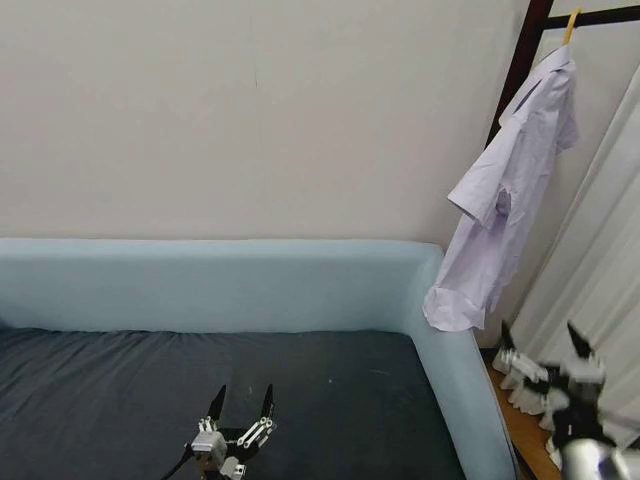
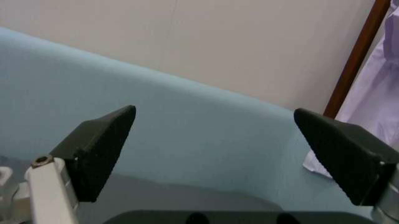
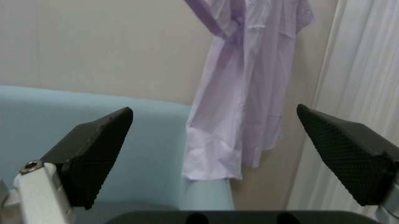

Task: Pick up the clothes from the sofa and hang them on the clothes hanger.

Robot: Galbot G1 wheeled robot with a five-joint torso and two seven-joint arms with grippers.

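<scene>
Upper right of frame, I see the lilac shirt [image 1: 510, 190] hanging on a yellow hanger [image 1: 571, 25] from the dark rack [image 1: 520, 60], hem beside the sofa [image 1: 220, 285] corner. Left gripper [image 1: 245, 392] low centre, fingers apart, empty. Right gripper [image 1: 540, 335] lower right, also apart.

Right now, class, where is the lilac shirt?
In the head view the lilac shirt hangs upper right on a yellow hanger from the dark rail, its hem at the sofa's right back corner, beside the curtain.
</scene>
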